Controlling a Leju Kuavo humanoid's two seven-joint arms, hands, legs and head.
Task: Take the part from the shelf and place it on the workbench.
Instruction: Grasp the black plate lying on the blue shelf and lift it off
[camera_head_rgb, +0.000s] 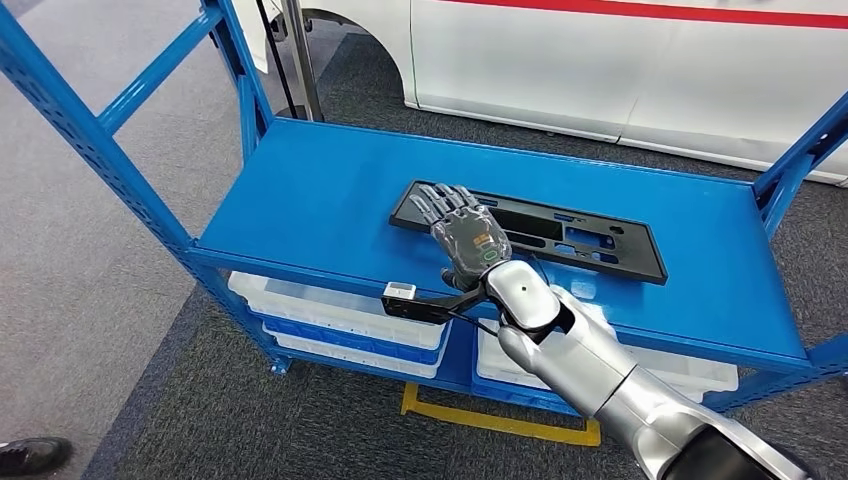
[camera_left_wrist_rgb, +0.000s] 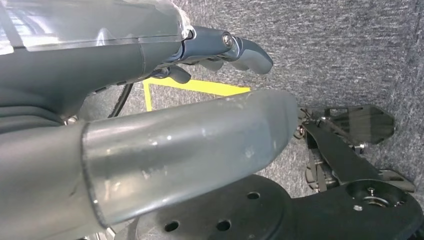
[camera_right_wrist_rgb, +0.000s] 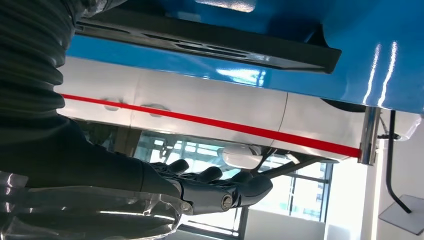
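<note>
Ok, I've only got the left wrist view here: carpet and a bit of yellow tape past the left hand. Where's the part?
Observer: In the head view, the black panel lies flat on the top level of the blue shelf.
Operator: Is the right hand on it?
Observer: The right hand is over the panel's left end as the head view shows it. The right wrist view shows a gap between its fingers and the panel, so nothing is gripped.
Operator: Anything below that level?
Observer: White bins sit on the lower level.
</note>
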